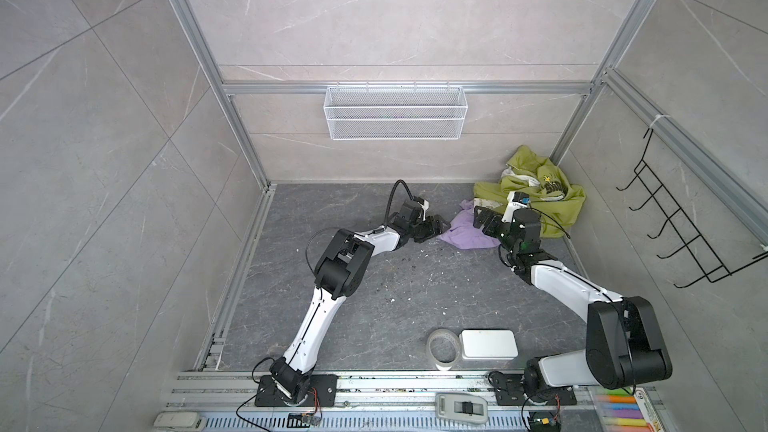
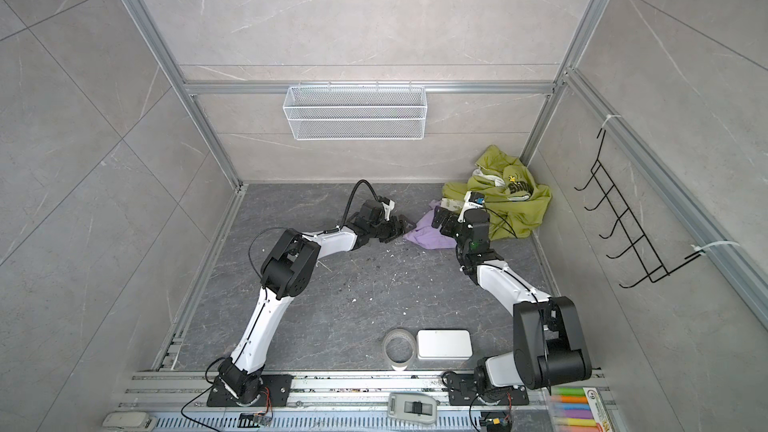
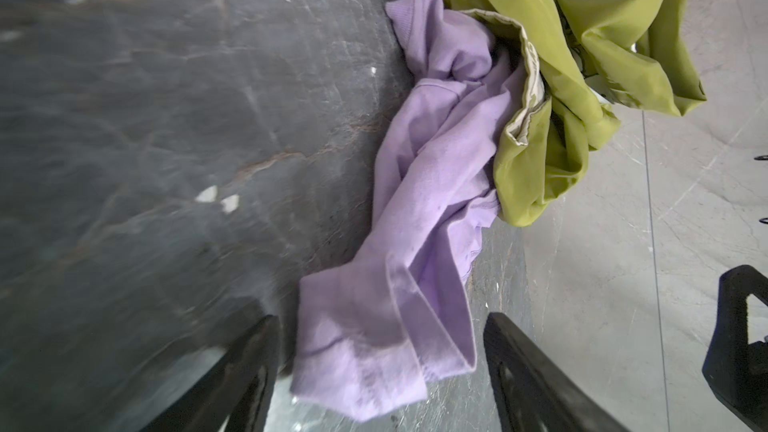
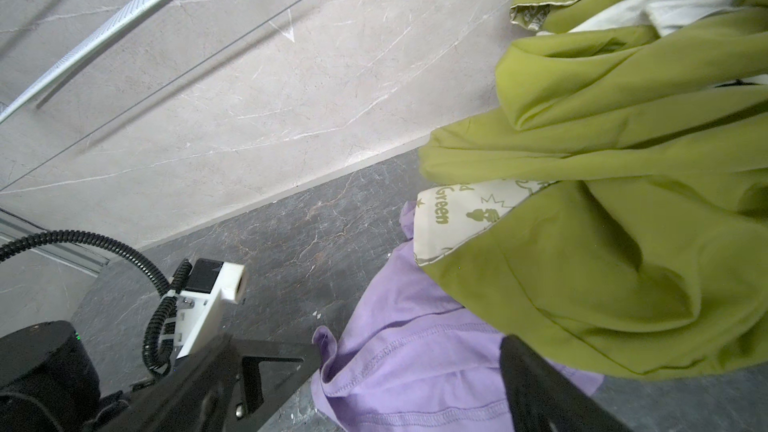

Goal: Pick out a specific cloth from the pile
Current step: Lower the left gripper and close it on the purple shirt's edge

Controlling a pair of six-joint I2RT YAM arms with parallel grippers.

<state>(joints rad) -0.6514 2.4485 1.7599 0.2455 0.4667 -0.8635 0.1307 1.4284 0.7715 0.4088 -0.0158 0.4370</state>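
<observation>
Step in hand: approach for the grasp, nothing lifted yet. The cloth (image 1: 467,235) lies on the tabletop (image 1: 374,284) at the pile's (image 1: 552,201) near edge, with its far part tucked under the green garment (image 3: 582,35). My left hand (image 3: 380,317) is low, its jaws well apart and straddling the cloth's free hemmed end, gripping nothing. My right hand (image 4: 411,347) is wide open over the cloth beside the green fabric, also empty. Next, I judge: close left on the hem and pull clear of the pile; the green may drag along. Both arms are bent at the elbow, with the wrists angled toward each other.
</observation>
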